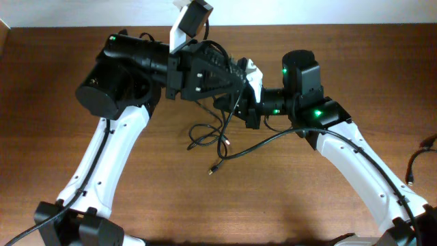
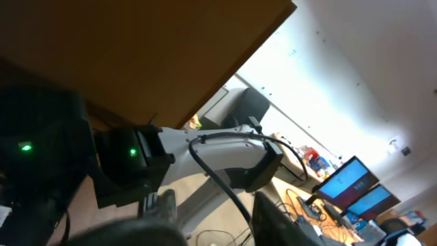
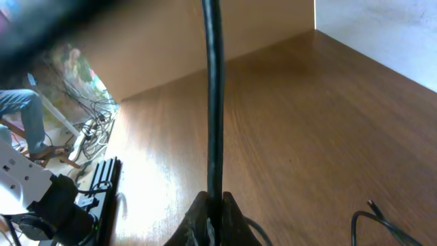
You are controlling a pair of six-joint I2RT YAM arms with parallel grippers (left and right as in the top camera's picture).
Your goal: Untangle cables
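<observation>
The cables (image 1: 207, 134) are thin black cords in a loose tangle on the brown table, below both grippers. One longer cord (image 1: 266, 141) runs right from the tangle, and a small plug end (image 1: 213, 169) lies in front of it. My right gripper (image 3: 214, 208) is shut on a black cable (image 3: 213, 102) that stretches straight away from the jaws; in the overhead view it sits (image 1: 240, 113) just above the tangle. My left gripper (image 2: 212, 229) is blurred and looks open, with a few thin cords showing low between its fingers; overhead it hovers (image 1: 243, 83) right next to the right gripper.
The two arms cross closely over the table's middle back. Another black cord (image 1: 418, 162) lies at the right table edge. A loose cable end (image 3: 374, 208) lies on the wood right of my right jaws. The right arm (image 2: 205, 154) shows in the left wrist view.
</observation>
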